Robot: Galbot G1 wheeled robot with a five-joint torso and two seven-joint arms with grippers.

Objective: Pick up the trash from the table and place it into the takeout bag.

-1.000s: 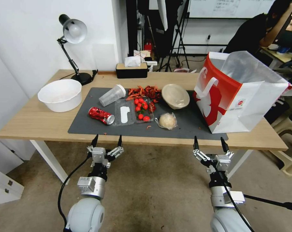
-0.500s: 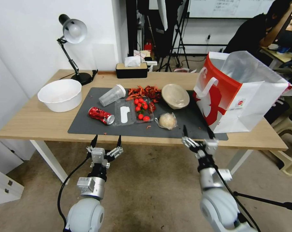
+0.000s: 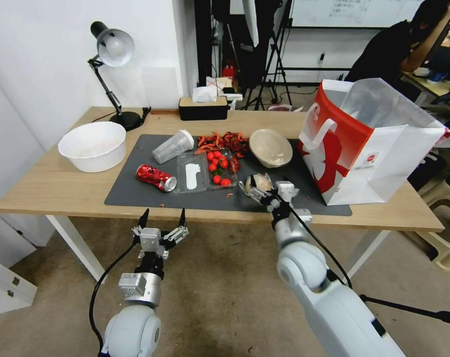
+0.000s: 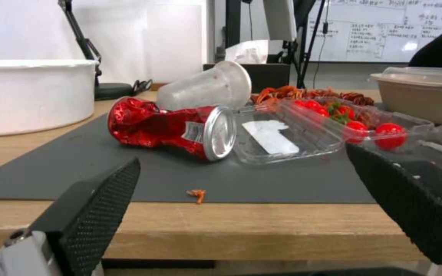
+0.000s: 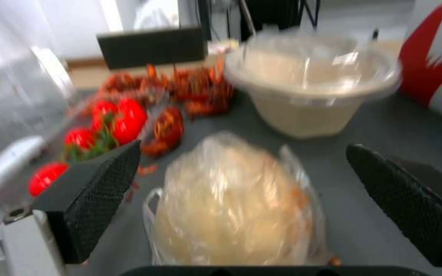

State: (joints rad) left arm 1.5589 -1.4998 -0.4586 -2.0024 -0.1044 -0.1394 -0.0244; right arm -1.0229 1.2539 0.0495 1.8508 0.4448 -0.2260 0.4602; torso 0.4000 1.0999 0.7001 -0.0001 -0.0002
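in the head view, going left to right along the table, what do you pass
white plastic bowl → crushed red can → clear tray of cherry tomatoes → wrapped bun with the right pincer open at it → takeout bag

- Crushed can (image 4: pixel 172 130): glossy red metal, bare silver end.
- Bun wrap (image 5: pixel 236 207): thin, shiny clear plastic.
- Mat (image 3: pixel 135 186): matt dark grey.
- Tabletop (image 3: pixel 51 186): light wood.
- Gripper pads (image 4: pixel 101 201): black, finely textured.
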